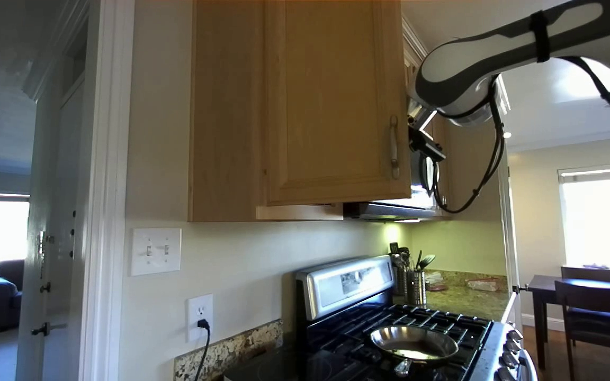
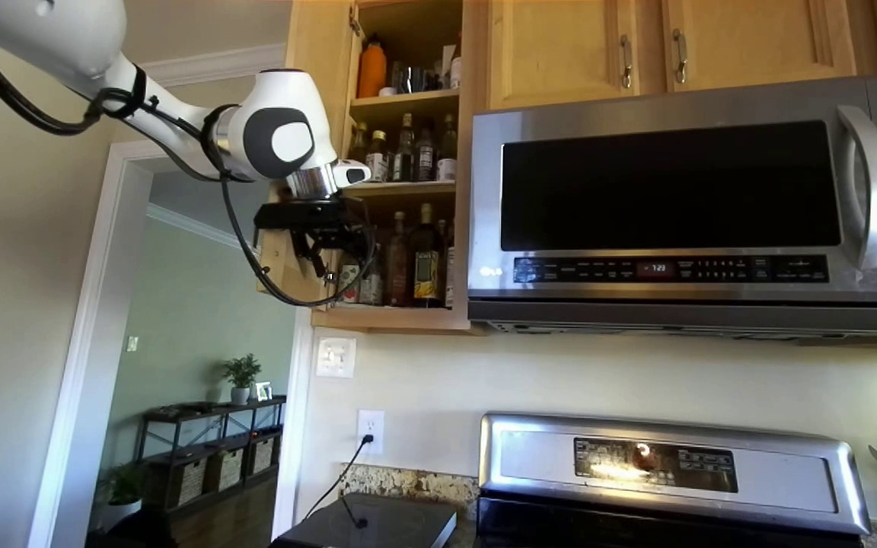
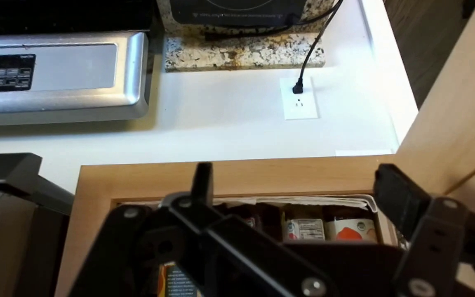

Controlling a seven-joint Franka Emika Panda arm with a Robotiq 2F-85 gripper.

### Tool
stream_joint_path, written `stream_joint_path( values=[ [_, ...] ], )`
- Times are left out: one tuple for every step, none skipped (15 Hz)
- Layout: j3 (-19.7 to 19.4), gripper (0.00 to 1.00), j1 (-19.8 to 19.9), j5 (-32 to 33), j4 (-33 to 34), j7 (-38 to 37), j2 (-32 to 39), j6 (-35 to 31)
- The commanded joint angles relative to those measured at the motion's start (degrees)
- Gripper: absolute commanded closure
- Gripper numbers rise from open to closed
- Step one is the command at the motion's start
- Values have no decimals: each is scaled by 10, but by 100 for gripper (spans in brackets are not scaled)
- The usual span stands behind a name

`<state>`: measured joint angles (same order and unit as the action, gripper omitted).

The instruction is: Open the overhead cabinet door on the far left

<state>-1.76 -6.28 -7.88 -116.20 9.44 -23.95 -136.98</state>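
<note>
1 door [image 1: 331,106], hanging open just beside pincer [image 3: 293,185]; pincer spread, contact unclear. Prob. rigid, lightish, easy-swinging. Grip handle [image 1: 394,147], opp. side from pincer, or push inner face.

On a speckled stone counter [image 1: 461,302] we saw steel utensil holders [image 1: 417,288] and small packets [image 1: 484,285]; in the wrist view, we found a flat black cooktop [image 3: 237,13] lying on another mottled stretch [image 3: 186,29].

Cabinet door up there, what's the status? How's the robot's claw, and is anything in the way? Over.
Gripper open and empty; touch on door unclear. Door open, bottles showing. Nothing seen blocking its swing.
</note>
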Motion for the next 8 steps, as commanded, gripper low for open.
stream_joint_path(
  values=[
    [8,0,2,6,-7,7,4,-3],
    [8,0,2,7,-9,8,5,-3],
    [8,0,-3,-2,-12,9,6,2],
    [7,0,-8,-10,-13,13,7,7],
    [7,0,-18,-24,-19,19,5,12],
    [9,0,-24,-32,-23,22,2,16],
    [11,0,-33,-42,-29,30,-4,27],
    [13,0,-40,-49,-32,35,-6,33]
  ],
)
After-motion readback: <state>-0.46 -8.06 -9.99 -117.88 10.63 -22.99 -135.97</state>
